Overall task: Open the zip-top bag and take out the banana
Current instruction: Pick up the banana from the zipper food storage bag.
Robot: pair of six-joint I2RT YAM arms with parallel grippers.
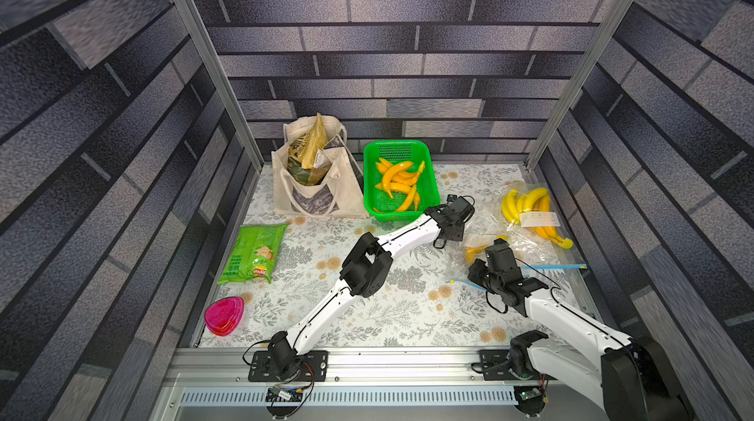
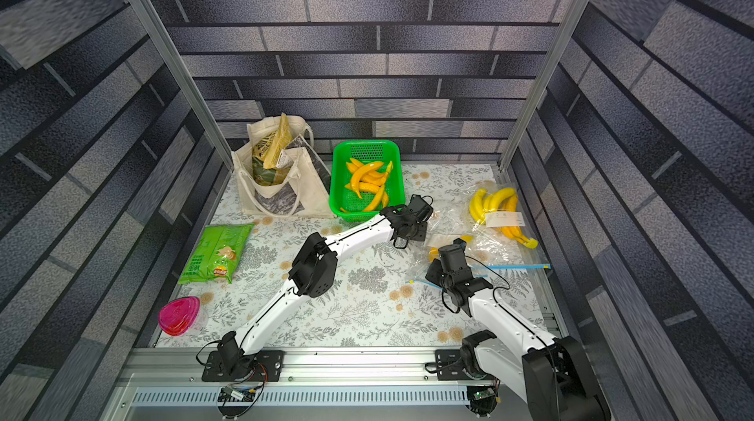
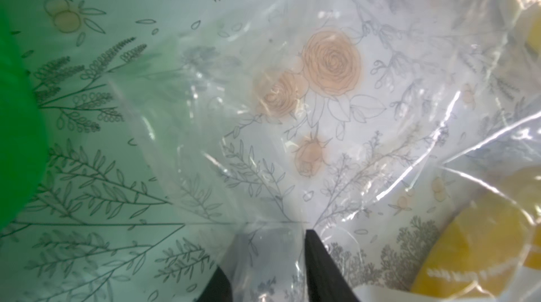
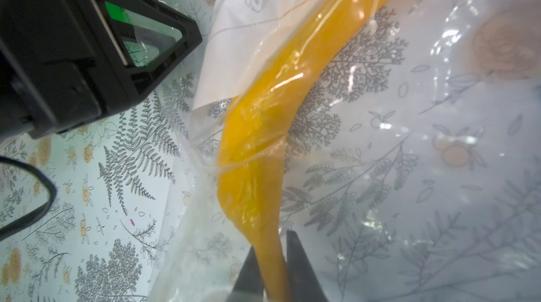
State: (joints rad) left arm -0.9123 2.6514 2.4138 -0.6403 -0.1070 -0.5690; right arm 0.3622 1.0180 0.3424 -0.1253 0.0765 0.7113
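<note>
Step in hand: pulling the banana out; the zip looks already open. The zip-top bag [image 1: 459, 262] lies just beside the green basket [image 1: 368, 186], off the corner nearest the robot's right arm. The banana [image 4: 263, 110] lies mostly under the film. Its thin stem end looks bare past a film edge crossing it, so probably poking out of the mouth.

The right gripper [image 4: 272, 245] is clamped on that stem end, jaws tight on both sides. The left gripper [image 3: 272, 236] sits on the basket side of the bag, jaws narrow with clear film between them. Whether they actually pinch the film cannot be told.

Next move, as a judgement: the left gripper must pin the film, then the right one draws the banana out lengthwise, away from the basket. The film may cling and drag along.

Hard to read:
- In both top views each gripper's tips hide under its own wrist.
- The banana's far end is cut off in the right wrist view, and a white label [image 4: 234, 51] overlaps it.
- A blue zip strip [image 1: 473, 285] peeks out by the right arm, mostly covered.
- The left wrist view shows only a blurred yellow corner.
</note>
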